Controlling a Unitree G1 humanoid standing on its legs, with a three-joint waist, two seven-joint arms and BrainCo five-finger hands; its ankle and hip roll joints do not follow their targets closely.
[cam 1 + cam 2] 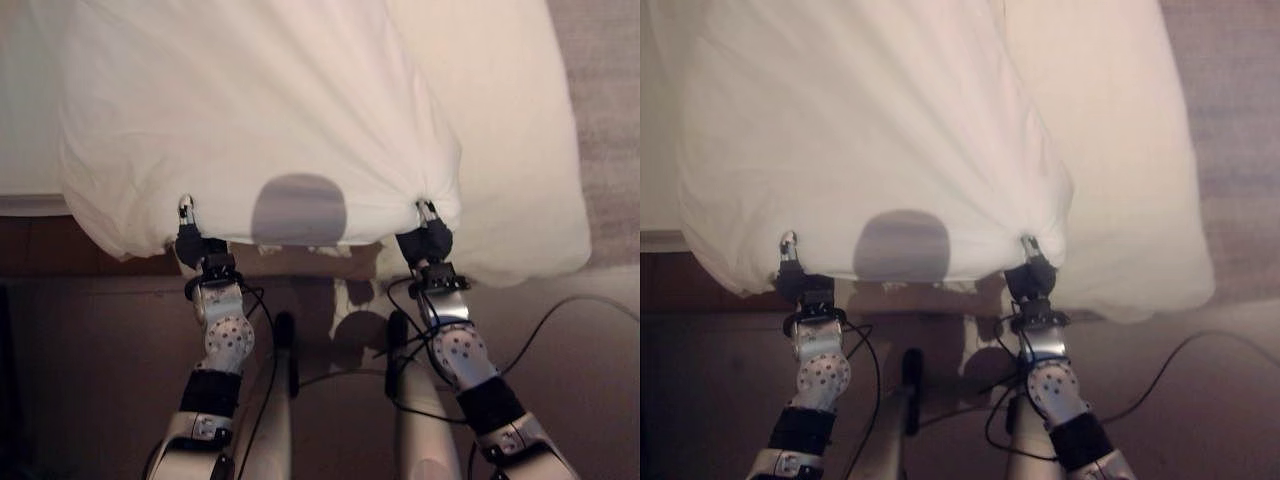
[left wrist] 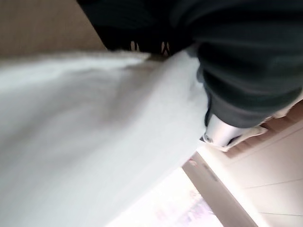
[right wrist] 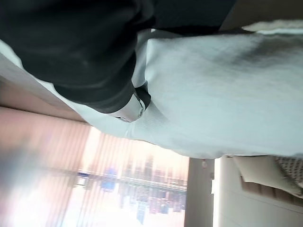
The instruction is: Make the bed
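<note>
Now duvet bunched within fingers

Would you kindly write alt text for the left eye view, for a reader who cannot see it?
Both hands grip the near edge of a white duvet, the right hand bunching cloth so that folds fan out from the grasp. The duvet lies over the bed, and its right part overhangs onto the carpet.

Plain white duvet; brown floor; grey carpet; hands dark-covered with silver fingers.
</note>
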